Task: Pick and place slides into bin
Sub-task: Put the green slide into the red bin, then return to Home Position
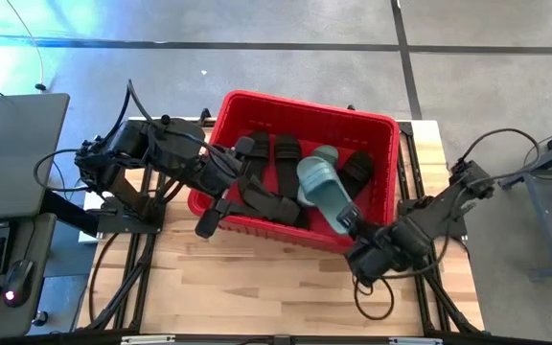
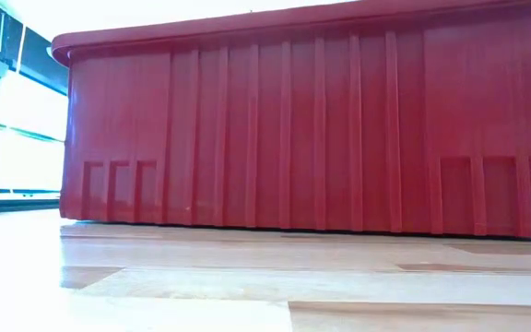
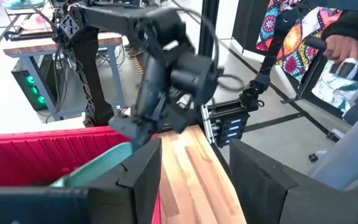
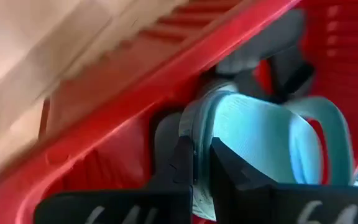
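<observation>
A teal slide (image 1: 322,185) hangs tilted over the near wall of the red bin (image 1: 387,129), its heel pinched between the pressed-together jaws of the right gripper (image 1: 355,226); black slides (image 1: 287,153) already lie on the bin floor beside it. This looks like the placing step: next the jaws need to part once the sandal is fully inside the rim. The left gripper (image 1: 213,216) hovers at the bin's near-left edge, jaws spread on nothing
</observation>
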Robot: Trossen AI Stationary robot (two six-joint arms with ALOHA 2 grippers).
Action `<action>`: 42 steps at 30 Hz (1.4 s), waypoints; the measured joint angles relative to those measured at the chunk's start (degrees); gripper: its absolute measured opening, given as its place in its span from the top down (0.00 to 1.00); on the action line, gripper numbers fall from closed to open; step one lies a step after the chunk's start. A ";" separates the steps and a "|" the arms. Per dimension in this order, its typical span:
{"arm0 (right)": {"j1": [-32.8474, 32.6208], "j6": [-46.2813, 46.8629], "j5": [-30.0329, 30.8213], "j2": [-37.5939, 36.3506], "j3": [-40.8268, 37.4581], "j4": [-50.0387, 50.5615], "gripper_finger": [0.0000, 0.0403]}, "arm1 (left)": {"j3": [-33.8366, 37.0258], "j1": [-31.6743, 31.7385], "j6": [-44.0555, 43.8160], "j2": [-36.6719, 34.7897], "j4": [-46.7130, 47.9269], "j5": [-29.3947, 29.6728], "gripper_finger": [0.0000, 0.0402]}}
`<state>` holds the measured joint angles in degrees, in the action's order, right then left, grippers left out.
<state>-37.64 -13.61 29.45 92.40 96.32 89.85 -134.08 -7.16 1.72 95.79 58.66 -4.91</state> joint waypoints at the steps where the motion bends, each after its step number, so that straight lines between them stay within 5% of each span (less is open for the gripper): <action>1: 0.72 -0.46 -0.71 -0.50 -1.94 -0.07 1.00 | 0.00 0.00 0.00 0.00 0.01 0.00 0.57; 15: 3.41 -14.37 -3.22 -6.22 -26.33 -10.83 1.00 | 0.00 -0.02 2.97 -0.02 4.37 0.00 0.57; 22: 3.10 -18.51 -1.31 -5.89 -26.09 -6.42 0.97 | 0.00 -0.02 2.96 -0.02 6.31 0.00 0.57; 34: 5.41 -13.63 0.94 -5.70 -21.86 -4.02 0.68 | 0.00 -0.02 2.93 -0.02 6.29 0.02 0.57; 42: 5.10 -4.40 7.93 -5.57 -18.02 -0.02 0.69 | 0.00 -0.02 2.89 -0.02 6.24 0.02 0.57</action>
<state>-32.54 -18.01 37.37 86.83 78.30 89.84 -134.08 -7.18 4.60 95.77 64.90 -4.89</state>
